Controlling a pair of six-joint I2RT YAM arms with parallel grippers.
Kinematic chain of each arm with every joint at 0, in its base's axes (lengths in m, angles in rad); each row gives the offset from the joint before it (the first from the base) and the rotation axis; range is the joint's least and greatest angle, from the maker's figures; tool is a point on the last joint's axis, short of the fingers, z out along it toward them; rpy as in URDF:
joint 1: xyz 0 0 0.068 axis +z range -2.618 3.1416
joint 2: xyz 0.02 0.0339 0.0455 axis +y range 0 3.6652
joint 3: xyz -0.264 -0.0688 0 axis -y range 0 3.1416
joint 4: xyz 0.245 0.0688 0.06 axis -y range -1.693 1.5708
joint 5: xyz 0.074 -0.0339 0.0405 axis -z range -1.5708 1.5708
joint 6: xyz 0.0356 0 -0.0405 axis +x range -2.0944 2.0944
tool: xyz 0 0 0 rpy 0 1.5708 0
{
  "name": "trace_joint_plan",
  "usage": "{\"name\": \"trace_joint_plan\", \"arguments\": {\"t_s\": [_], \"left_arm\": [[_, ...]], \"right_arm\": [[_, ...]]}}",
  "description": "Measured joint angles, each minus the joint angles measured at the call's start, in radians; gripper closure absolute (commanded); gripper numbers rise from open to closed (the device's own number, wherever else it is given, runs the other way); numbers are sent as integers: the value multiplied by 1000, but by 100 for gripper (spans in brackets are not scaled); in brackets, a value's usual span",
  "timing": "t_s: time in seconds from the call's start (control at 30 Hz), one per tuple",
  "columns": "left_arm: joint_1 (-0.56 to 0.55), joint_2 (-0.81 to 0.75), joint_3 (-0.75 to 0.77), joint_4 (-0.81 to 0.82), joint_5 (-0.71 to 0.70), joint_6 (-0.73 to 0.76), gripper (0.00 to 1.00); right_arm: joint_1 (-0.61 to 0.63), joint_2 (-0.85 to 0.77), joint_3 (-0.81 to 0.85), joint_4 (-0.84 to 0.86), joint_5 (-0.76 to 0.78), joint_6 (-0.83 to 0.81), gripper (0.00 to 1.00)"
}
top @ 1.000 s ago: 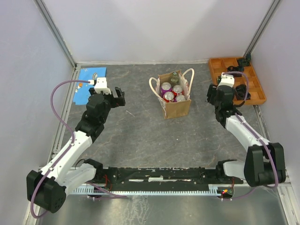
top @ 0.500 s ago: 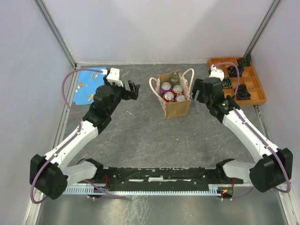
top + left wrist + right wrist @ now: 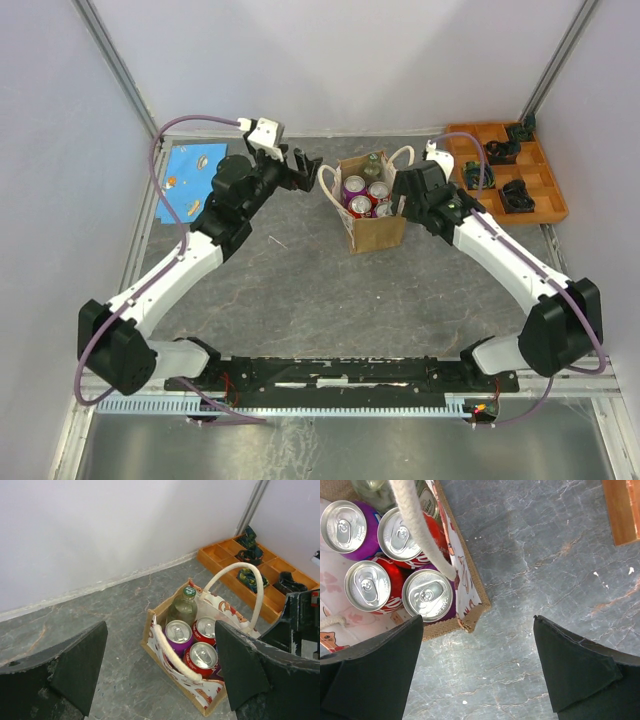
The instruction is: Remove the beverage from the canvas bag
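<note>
Top view: the bag (image 3: 378,232) stands upright on the counter (image 3: 300,290), stuffed with four cans (image 3: 354,187) and a green bottle (image 3: 372,165) at the bag's far end. The left fingers (image 3: 303,168) hang just left of the bag, by one of the handles (image 3: 323,181). The right fingers (image 3: 400,198) sit close over the bag's right edge. An orange tray (image 3: 545,175) is further right of the bag. With both arms crowding one small bag, they could bump each other if both go in.

Left wrist view: the left fingers are spread wide, and the bag shows between them, well ahead. A handle droops across the can tops on the near side and the other arcs high on the far side. I reckon a finger coming in low could hook a loop and drag the whole bag over.

Right wrist view: the right fingers are wide open too, looking down at a slant on the bag's near-right corner. The drinks are jammed shoulder to shoulder, and a handle rope (image 3: 415,525) lies across one red can. My guess is a finger won't find a gap and lands on a neighbour or the bag wall. The bag looks light, so it could lift with the can unless the other arm pins it.
</note>
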Motion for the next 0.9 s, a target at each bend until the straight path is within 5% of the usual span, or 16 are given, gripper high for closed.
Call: {"name": "trace_joint_plan", "arguments": {"t_s": [0.13,0.53,0.9], "left_arm": [[-4,77,60,-1,38,10,8],[-52,292,220,-3,164,18,33],[-119,470,348,-144,235,92,33]], "right_arm": [[14,38,31,-25,-2,10,1],[45,78,31,-97,-40,14,11],[53,29,-1,-109,-43,20,15]]}}
